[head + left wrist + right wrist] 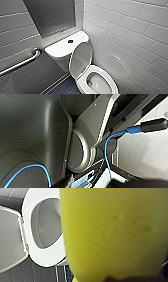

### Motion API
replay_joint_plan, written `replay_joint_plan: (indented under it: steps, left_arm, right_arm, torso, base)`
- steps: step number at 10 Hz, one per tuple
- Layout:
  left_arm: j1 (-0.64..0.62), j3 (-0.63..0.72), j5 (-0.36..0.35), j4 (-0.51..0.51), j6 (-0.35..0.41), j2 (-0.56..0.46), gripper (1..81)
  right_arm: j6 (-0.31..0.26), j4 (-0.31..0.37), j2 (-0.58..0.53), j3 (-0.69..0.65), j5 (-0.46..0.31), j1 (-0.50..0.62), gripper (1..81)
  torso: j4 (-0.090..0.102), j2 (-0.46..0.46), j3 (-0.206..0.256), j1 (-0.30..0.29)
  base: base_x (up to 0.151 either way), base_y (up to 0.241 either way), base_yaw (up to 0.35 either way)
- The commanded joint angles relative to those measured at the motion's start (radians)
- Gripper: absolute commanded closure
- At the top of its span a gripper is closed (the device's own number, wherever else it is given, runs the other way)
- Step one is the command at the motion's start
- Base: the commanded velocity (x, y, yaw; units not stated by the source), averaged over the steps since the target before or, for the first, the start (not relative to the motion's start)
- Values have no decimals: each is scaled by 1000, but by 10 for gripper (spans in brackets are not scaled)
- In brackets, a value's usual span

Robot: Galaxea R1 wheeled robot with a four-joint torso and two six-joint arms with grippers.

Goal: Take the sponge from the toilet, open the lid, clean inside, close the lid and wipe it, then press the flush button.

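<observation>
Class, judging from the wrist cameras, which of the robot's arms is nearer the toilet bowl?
Right. Holding the sponge, it looks down onto the toilet bowl; the left arm is tucked against the robot's own body, beside a tiled wall.

The left wrist is tucked against the robot's dark grey casing (30,139), crossed by a thin blue cable (106,154); a bright yellow soft sponge (112,233) is carried at the right wrist.

Yellow sponge (112,233), white toilet (60,49), dark flush button (70,41), pale grey tiled wall (130,32).
</observation>
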Motion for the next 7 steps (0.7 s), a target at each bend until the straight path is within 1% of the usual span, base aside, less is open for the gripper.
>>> replay_joint_plan:
  steps: [1, 2, 4, 5, 6, 7]
  left_arm:
    - [24, 17, 14, 17, 9, -3, 10]
    - [24, 10, 15, 17, 9, 4, 10]
    - [21, -23, 12, 16, 7, 21, 10]
    - [21, -26, 12, 14, 7, 21, 10]
    - [19, -26, 12, 11, 7, 21, 10]
    - [21, -26, 12, 11, 7, 23, 10]
  right_arm:
    - [-99, -33, -147, 158, -161, 106, 811]
    - [-107, -34, -155, 160, -201, 146, 811]
    - [-108, -31, -147, 128, -356, 296, 811]
    - [-108, -1, -127, 103, -411, 362, 811]
    - [-108, 39, -94, 56, -460, 427, 811]
    - [-107, 61, -51, -1, -514, 479, 811]
  torso:
    - [0, 0, 0, 0]
    - [0, 0, 0, 0]
    - [0, 0, 0, 0]
    - [0, 0, 0, 0]
    - [0, 0, 0, 0]
    - [0, 0, 0, 0]
  base:
    - [0, 0, 0]
    - [0, 0, 0]
    - [0, 0, 0]
    - [0, 0, 0]
    - [0, 0, 0]
    - [0, 0, 0]
